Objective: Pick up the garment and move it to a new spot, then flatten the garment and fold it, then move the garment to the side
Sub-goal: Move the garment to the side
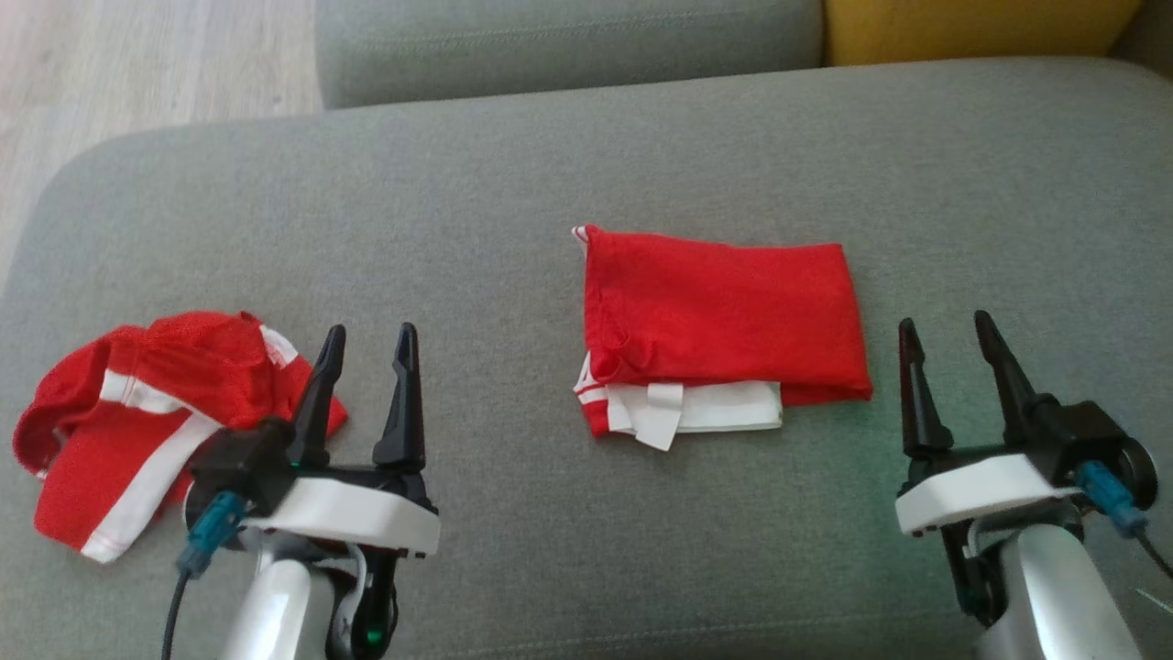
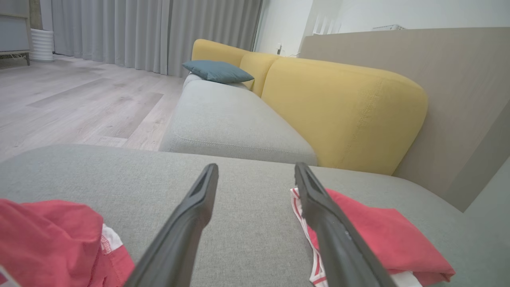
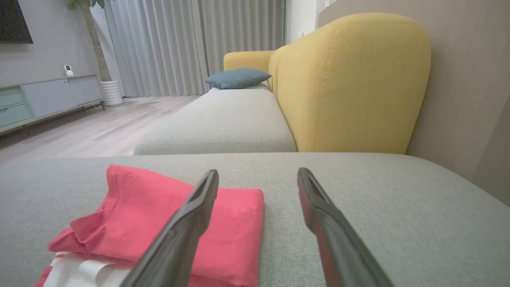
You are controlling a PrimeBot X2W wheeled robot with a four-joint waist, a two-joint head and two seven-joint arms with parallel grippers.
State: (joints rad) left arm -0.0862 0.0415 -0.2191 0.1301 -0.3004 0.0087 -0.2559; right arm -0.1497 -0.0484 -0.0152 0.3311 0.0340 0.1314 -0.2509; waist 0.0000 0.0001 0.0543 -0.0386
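Observation:
A folded red garment with white trim (image 1: 724,325) lies in the middle of the grey sofa seat (image 1: 586,156); it also lies at the lower right of the left wrist view (image 2: 382,239) and the lower left of the right wrist view (image 3: 167,223). A second red-and-white garment (image 1: 147,417) lies crumpled at the left, also at the left wrist view's bottom left (image 2: 51,243). My left gripper (image 1: 368,339) hovers open just right of the crumpled garment, holding nothing. To the right of the folded garment my right gripper (image 1: 948,332) stands open and empty.
The seat's left edge drops to a wooden floor (image 1: 110,64). A second grey seat (image 2: 231,119) with a blue cushion (image 2: 217,71) and a yellow backrest (image 2: 346,111) stand beyond. A cabinet (image 3: 44,97) and curtains (image 3: 179,44) are far off.

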